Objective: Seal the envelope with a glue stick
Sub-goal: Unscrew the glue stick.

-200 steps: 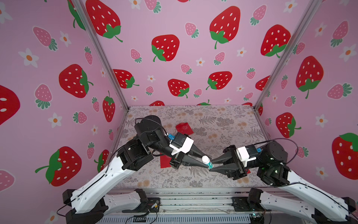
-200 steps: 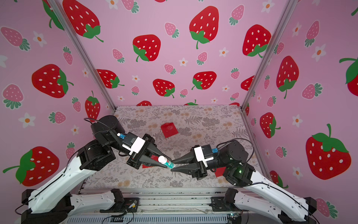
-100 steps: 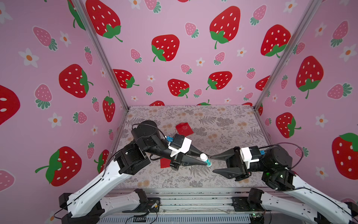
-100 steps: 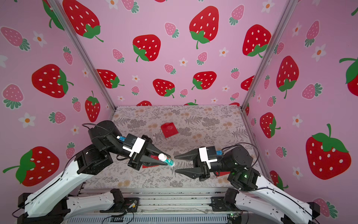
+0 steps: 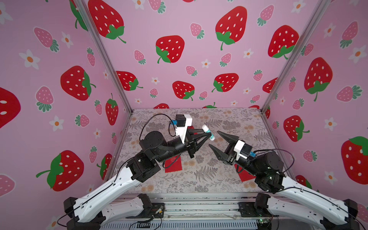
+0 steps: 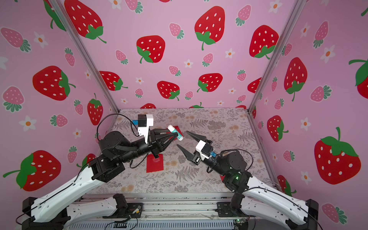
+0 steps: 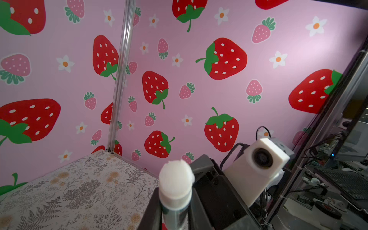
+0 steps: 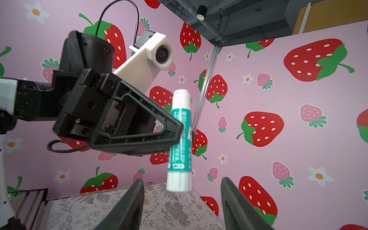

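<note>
My left gripper [image 5: 207, 133] is pinching the glue stick [image 8: 179, 157] mid-label, up in the air over the table [image 5: 229, 119]. The stick's long axis runs crosswise to my left fingers. It's near upright with a tilt, rough white end up, ribbed white end down. My right gripper [image 5: 213, 138] is spread and empty. The stick's lower end sits in line with the gap between my right fingertips, close but touching neither. So the stick is straight ahead of the right fingers and clamped in the left ones, which makes it a handover to the right arm. The upper end looks like bare glue to me, can't confirm. Either way, the next call is the right gripper closing on the lower end, with the red envelope [image 5: 173, 165] lying flat below my left wrist, well under the stick. The right should grip the stick before the left lets go.
</note>
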